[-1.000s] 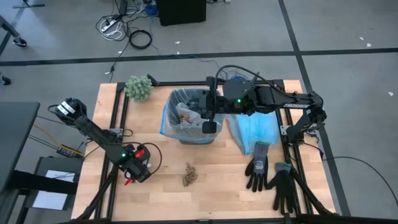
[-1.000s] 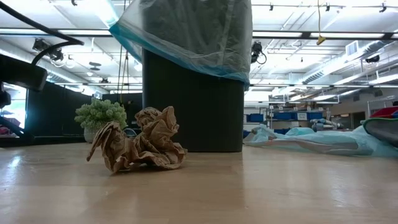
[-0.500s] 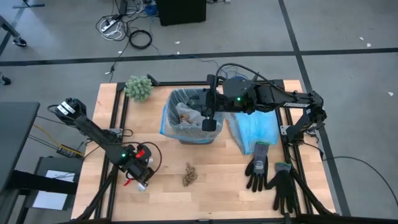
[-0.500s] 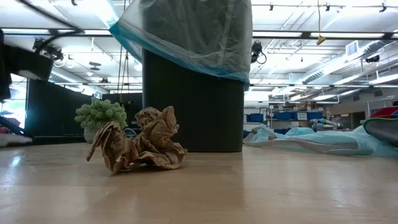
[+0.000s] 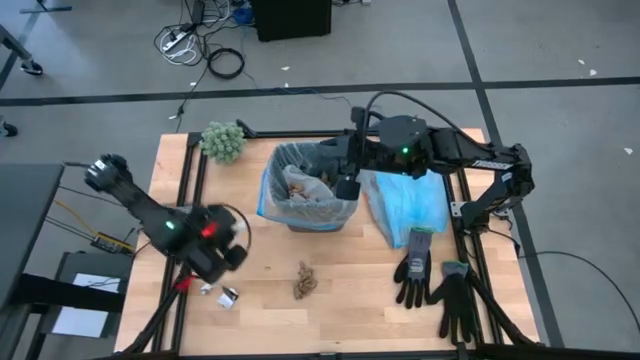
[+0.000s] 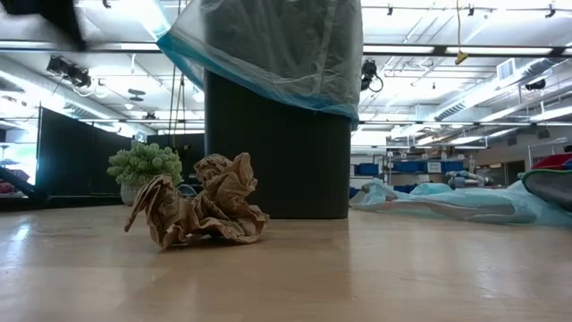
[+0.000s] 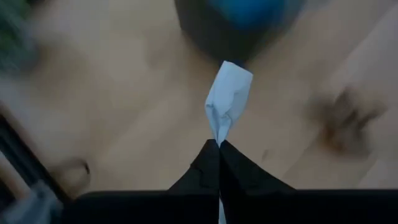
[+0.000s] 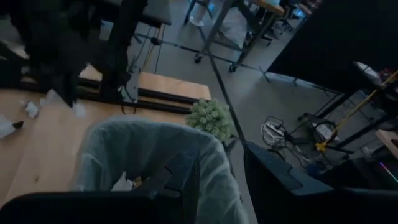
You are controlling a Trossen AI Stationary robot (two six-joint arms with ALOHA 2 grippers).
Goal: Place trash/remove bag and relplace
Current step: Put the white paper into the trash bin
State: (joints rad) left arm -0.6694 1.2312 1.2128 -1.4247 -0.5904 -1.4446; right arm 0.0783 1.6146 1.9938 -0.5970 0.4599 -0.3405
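Note:
The black bin (image 5: 308,190) stands at the table's middle far side. It is lined with the grey-white bag (image 8: 149,149) and has crumpled trash (image 5: 298,183) inside. My right gripper (image 5: 345,186) hangs open above the bin's right rim (image 8: 221,152); I see it touch nothing. My left gripper (image 5: 222,256) is up over the table's left near part, shut on a white paper scrap (image 7: 229,93). A brown crumpled scrap (image 5: 305,280) lies in front of the bin (image 6: 207,210). A shiny silver piece (image 5: 229,297) and a small white bit (image 5: 205,288) lie below the left gripper. My left gripper (image 7: 219,147) pinches the white paper scrap by its near end (image 7: 218,133) between its two shut fingers. The rest of the scrap sticks out past the fingertips, lifted clear of the table. The fingers slant down from above.
A light-blue plastic bag (image 5: 405,205) lies right of the bin. Two black gloves (image 5: 415,268) (image 5: 455,300) lie at the near right. A green fuzzy clump (image 5: 223,141) sits at the far left. Bare wood lies between the brown scrap and the gloves.
My left gripper has shut on the white paper scrap near the table's left near part. It has then risen well clear of the table and tipped up, carrying the scrap. The silver piece and a white bit have stayed on the wood. My right gripper has shifted slightly toward the far edge.

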